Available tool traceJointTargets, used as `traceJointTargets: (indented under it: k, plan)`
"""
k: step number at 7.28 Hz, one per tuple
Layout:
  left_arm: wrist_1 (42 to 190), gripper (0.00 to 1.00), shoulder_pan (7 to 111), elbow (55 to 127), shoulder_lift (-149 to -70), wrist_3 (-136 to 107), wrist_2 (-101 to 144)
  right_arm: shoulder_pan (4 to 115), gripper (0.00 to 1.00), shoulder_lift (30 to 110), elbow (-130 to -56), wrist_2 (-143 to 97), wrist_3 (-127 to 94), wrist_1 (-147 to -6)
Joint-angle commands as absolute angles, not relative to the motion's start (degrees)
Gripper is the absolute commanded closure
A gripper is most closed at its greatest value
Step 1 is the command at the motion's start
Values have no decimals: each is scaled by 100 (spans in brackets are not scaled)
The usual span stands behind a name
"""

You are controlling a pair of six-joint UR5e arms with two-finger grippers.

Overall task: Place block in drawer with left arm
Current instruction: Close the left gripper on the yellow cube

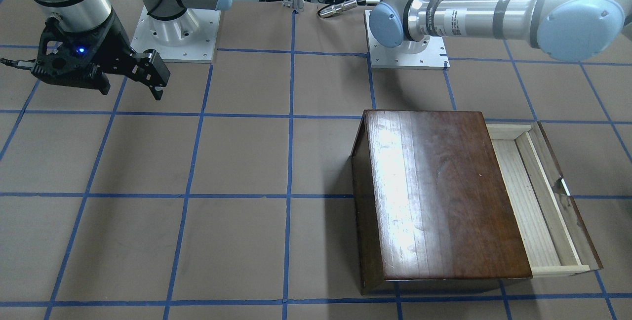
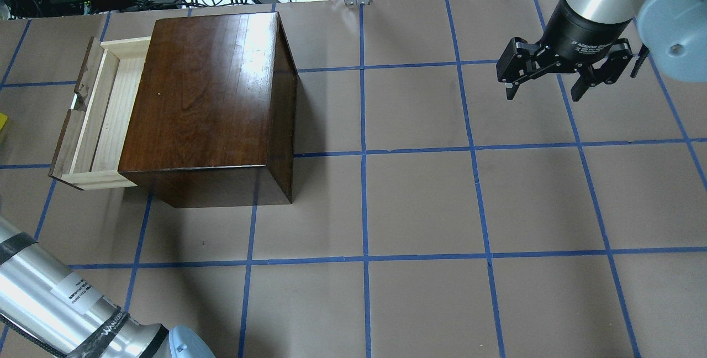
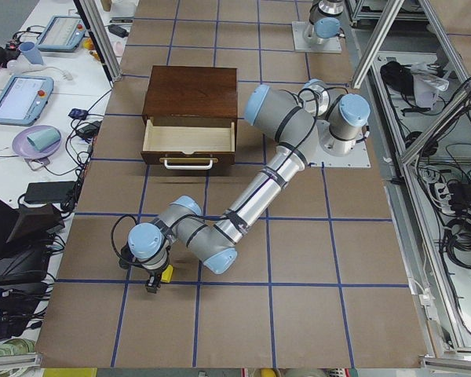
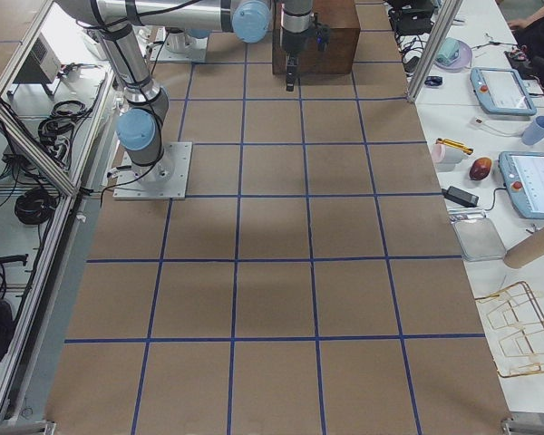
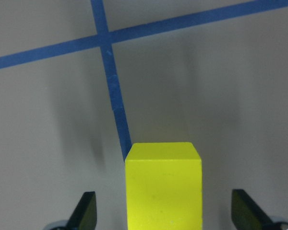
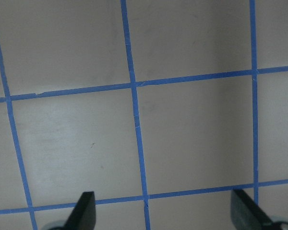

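Observation:
The yellow block (image 5: 163, 187) stands on the brown table between the fingers of my left gripper (image 5: 165, 213), which is open, with a gap on each side of the block. In the exterior left view the left gripper (image 3: 151, 281) and the block (image 3: 166, 273) are well out from the drawer's front, near the table's left end. The drawer (image 2: 102, 120) is pulled open from the dark wooden box (image 2: 210, 93) and looks empty; it also shows in the front view (image 1: 533, 201). My right gripper (image 2: 544, 90) hangs open and empty above the table, far from the box.
The left arm's long silver link (image 3: 259, 196) reaches across the table past the drawer's front handle (image 3: 188, 163). Blue tape lines grid the table (image 2: 420, 198). Cables, tablets and cups lie on the white bench (image 3: 39, 94) beyond the table's far edge.

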State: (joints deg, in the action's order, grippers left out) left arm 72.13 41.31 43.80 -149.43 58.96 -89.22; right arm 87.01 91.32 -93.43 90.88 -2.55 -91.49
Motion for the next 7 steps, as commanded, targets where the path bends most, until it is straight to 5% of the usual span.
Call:
traceJointTargets:
  k: [1, 4, 7]
  plan:
    - [7189, 11, 4131, 4377, -14968, 5906, -8921, 8701, 0, 9132, -9343, 9088, -255, -9149]
    - [7181, 46, 4131, 4377, -14959, 5959, -8921, 8701, 0, 9132, -9343, 9088, -255, -9149]
    - [7189, 53, 4131, 4377, -14872, 5976, -8912, 8701, 0, 9132, -9351, 9088, -255, -9149]
